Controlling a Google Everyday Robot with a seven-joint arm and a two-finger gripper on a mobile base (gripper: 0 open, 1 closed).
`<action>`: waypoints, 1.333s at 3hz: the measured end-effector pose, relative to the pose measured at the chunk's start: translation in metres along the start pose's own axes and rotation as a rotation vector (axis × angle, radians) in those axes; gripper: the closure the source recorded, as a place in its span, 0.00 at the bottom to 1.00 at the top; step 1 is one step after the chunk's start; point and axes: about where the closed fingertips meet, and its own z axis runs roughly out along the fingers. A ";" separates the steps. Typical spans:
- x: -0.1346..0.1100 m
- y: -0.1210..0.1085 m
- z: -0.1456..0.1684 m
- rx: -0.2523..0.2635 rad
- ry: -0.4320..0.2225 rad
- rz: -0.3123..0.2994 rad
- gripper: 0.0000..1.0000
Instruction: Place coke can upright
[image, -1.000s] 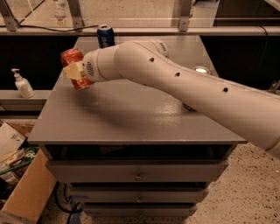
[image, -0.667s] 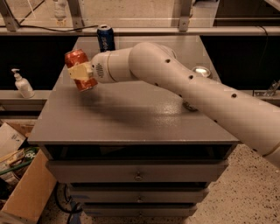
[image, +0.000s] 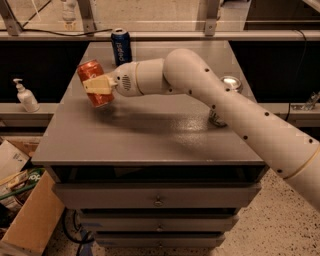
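Observation:
The red coke can (image: 92, 81) is held in my gripper (image: 97, 85) above the left part of the grey cabinet top (image: 150, 125). The can stands nearly upright with a slight lean, its top end up. One pale finger (image: 99, 84) crosses the can's front and the jaws are shut on it. The can's bottom looks close to the surface; I cannot tell whether it touches. My white arm reaches in from the lower right.
A dark blue can (image: 120, 46) stands upright at the back of the top. A silver can (image: 230, 86) stands at the right, partly behind my arm. A soap dispenser (image: 25, 96) is on a ledge at left. Cardboard boxes (image: 20, 210) sit on the floor at lower left.
My gripper has carried the coke can a little to the right and down toward the cabinet top, and the can has turned more upright.

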 end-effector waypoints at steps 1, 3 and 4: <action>-0.002 -0.003 0.008 0.069 -0.021 -0.031 1.00; -0.011 -0.011 0.017 0.181 0.041 -0.099 1.00; -0.010 -0.023 0.011 0.203 0.072 -0.166 1.00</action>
